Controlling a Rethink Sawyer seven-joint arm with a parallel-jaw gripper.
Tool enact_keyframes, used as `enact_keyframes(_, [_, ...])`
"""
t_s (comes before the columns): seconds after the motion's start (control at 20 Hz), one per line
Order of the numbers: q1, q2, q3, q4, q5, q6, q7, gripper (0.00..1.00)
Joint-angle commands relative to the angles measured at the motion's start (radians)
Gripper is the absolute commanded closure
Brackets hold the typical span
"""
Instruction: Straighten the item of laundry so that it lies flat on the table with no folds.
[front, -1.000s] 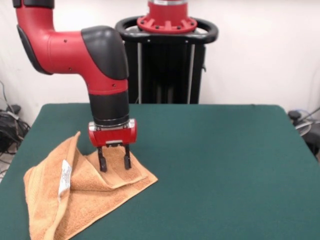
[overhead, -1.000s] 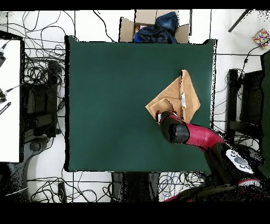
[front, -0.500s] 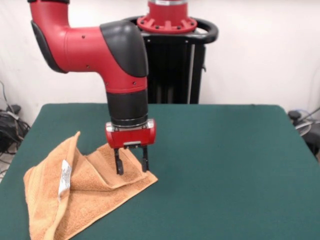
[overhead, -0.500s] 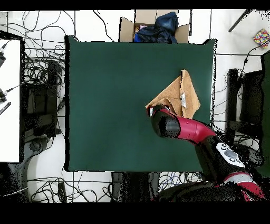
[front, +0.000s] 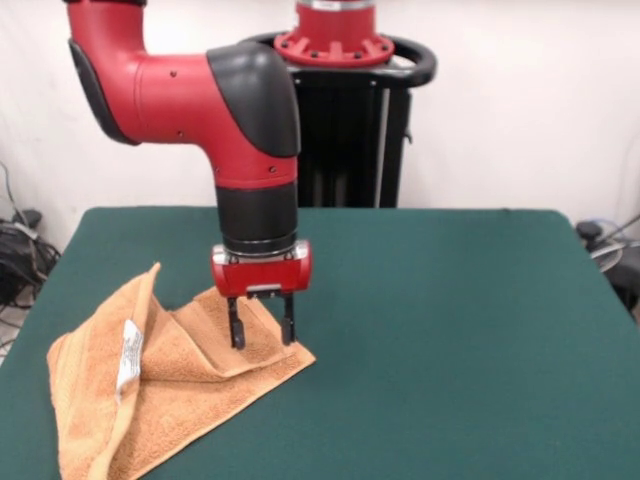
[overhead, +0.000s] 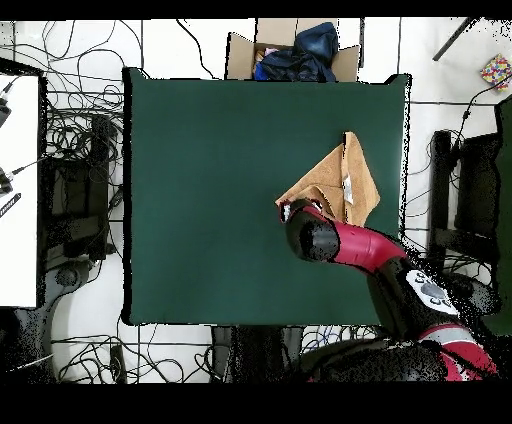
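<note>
Orange-tan terry-cloth towel (front: 160, 385) lies crumpled on the dark green felt-topped bench (front: 440, 330), at the left of the front view and near the front edge there; in the overhead view the same towel (overhead: 335, 180) sits toward the right side of the bench (overhead: 200, 200). Its cloth is folded over itself, with one ridge standing up along the left part and a flap doubled across the middle, so that a pointed corner reaches out to the right. A small white label (front: 129, 355) shows on the raised fold. The red and black arm's gripper (front: 260, 335) hangs straight down over that right-hand corner, its two black fingers (front: 236, 330) spread apart with a gap between them, tips down at the towel's upper layer; whether they touch the cloth cannot be told. Nothing is pinched between them.
</note>
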Motion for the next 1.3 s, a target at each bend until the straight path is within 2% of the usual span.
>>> enact_keyframes(0.05, [0.003,0.091,-0.024,-0.081,0.044,-0.048,0.197,0.00])
enact_keyframes(0.7, [0.025,0.084,-0.041,-0.070,0.060,-0.067,0.215,0.00])
enact_keyframes(1.0, [0.056,0.022,-0.066,0.028,0.073,-0.102,0.265,0.00])
enact_keyframes(1.3, [0.086,-0.019,-0.083,0.079,0.107,-0.101,0.277,0.00])
